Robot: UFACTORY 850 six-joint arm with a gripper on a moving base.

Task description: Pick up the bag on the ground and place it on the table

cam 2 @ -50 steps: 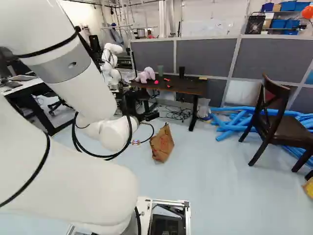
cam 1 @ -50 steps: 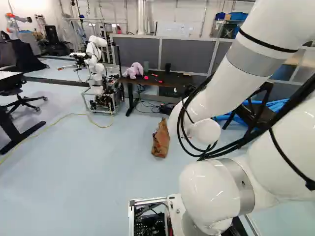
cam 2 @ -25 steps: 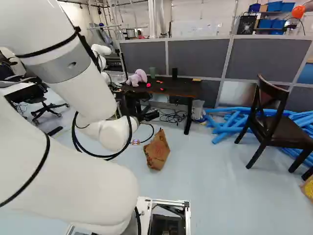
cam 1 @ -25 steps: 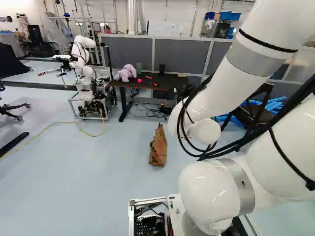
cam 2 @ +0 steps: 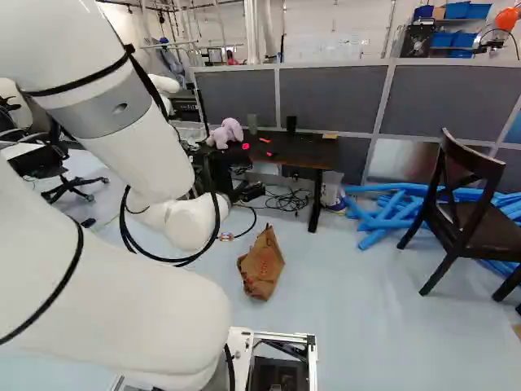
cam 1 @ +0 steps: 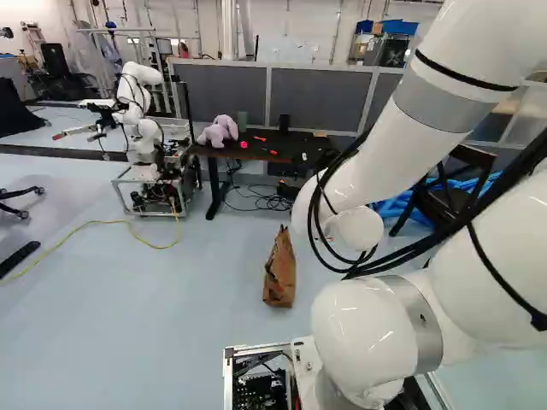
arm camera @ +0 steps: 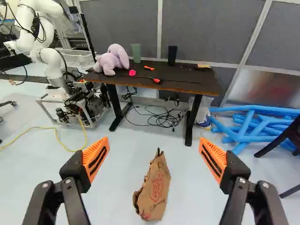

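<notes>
**Paper bag [arm camera: 154, 192] on the floor [arm camera: 112, 201], ahead of the hand [arm camera: 154, 143]**

Wide open, with nothing held. Could knock the bag over by coming in crooked or too low. Could rip or drop it by pinching too little paper. Might bump the bench [arm camera: 192, 84], farther ahead, if not lifted enough. Red print on the bag's side, too blurry to read.

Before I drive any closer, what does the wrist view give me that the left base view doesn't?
Only the wrist view: the orange pads of the gripper, standing open.
Only the left base view: my arm's lowest joint and the blue bins beyond the partitions.
Both: the paper bag on the floor, the dark table, the purple plush toy, the yellow cable, and another robot.
</notes>
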